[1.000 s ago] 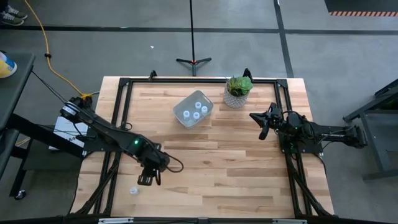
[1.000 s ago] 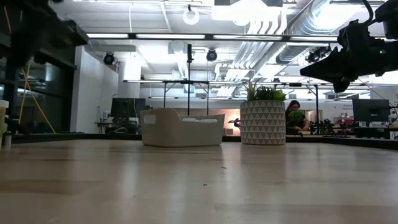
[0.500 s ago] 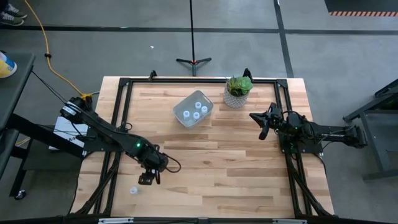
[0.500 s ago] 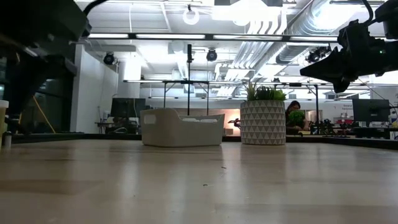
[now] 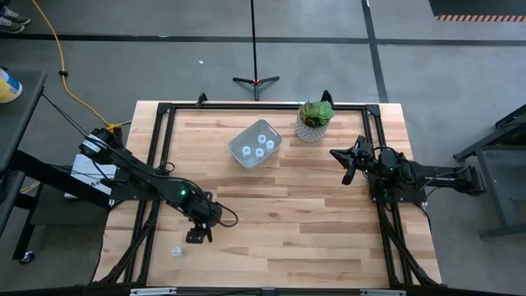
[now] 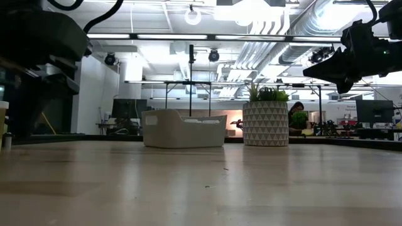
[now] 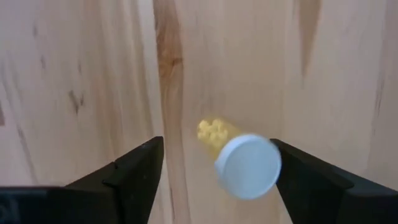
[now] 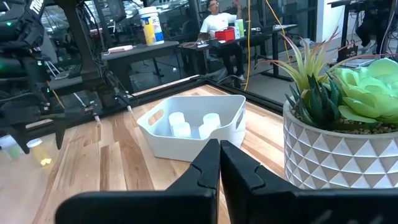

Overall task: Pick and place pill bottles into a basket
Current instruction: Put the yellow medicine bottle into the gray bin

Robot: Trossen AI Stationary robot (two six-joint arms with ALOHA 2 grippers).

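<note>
straddling a round-capped translucent pill bottle (image 7: 239, 160) on the grained wood table (image 7: 93, 74), the left gripper (image 7: 217, 168) has its fingers (image 7: 134, 171) spread; the right gripper (image 8: 219, 163) fingers pinch together on nothing.

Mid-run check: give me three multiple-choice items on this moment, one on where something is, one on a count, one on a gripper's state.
1. Where is the loose pill bottle?
A. Near the table's front-left corner
B. Beside the plant pot
C. Inside the basket

2. How many pill bottles show in the basket?
A. One
B. Four
C. Seven

3. How is the left gripper?
A. Shut on a bottle
B. Open, bottle between its fingers
C. Over the basket

Key: 1 A, loose pill bottle lies there. 2 B, four caps in the basket. 3 B, left gripper straddles it, fingers apart.
</note>
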